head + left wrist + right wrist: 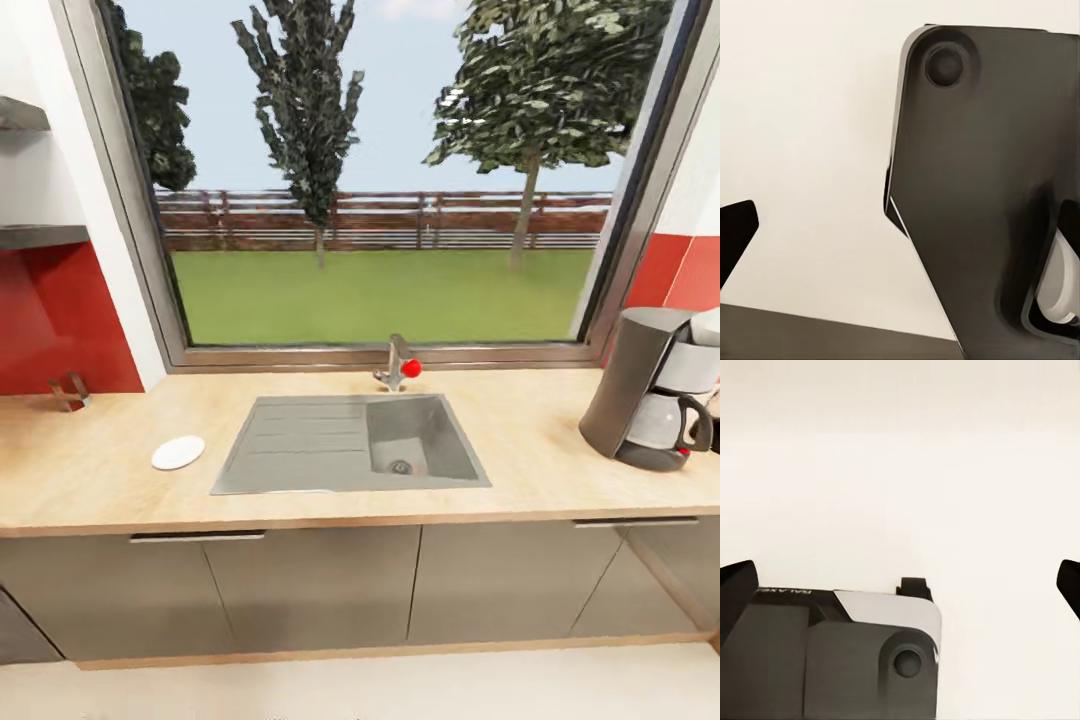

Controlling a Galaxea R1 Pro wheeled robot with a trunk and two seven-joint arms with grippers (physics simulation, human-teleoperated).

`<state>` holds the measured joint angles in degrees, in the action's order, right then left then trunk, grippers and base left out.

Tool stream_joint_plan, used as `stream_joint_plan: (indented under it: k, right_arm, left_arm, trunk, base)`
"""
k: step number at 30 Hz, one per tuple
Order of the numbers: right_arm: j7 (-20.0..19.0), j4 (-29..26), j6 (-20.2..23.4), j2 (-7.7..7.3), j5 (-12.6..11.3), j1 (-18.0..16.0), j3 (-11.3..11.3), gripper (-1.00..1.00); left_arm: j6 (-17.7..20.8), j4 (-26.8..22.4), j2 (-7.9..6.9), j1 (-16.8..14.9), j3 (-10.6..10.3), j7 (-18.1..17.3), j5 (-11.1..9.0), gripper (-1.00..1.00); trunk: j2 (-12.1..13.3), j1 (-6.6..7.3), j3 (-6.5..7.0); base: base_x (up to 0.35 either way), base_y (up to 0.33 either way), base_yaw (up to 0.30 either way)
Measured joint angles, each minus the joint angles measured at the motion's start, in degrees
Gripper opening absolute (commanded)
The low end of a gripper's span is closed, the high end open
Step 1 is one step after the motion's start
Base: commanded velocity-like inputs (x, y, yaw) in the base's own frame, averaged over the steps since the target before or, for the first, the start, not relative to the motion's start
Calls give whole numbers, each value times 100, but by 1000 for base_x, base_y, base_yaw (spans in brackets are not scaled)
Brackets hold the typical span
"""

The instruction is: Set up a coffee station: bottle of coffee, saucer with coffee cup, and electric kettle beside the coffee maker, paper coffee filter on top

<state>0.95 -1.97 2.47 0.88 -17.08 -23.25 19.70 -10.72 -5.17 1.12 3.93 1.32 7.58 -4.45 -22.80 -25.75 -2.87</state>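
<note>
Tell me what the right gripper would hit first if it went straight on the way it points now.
Likely the pale floor: between the right gripper fingertips lies only plain cream surface, with a dark robot part beside that line. Depth is unclear.

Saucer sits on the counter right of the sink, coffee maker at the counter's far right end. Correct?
Not quite. In the head view the saucer lies on the countertop left of the sink, not right. The coffee maker is at the far right end, as you said.
</note>
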Motion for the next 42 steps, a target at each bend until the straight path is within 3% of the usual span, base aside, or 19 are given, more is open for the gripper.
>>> stream_joint_plan:
  k: [27,42]
  right_arm:
    - [0,7,3,0,2,0,-6,100]
    - [40,9,0,-9,3,0,-6,100]
  left_arm:
    - [0,-8,0,0,-2,0,0,100]
    - [0,-9,-8,0,-4,0,0,100]
  trunk:
    - [0,0,-156]
    - [-1,0,-171]
  base:
    - [0,314,216]
    - [0,324,31]
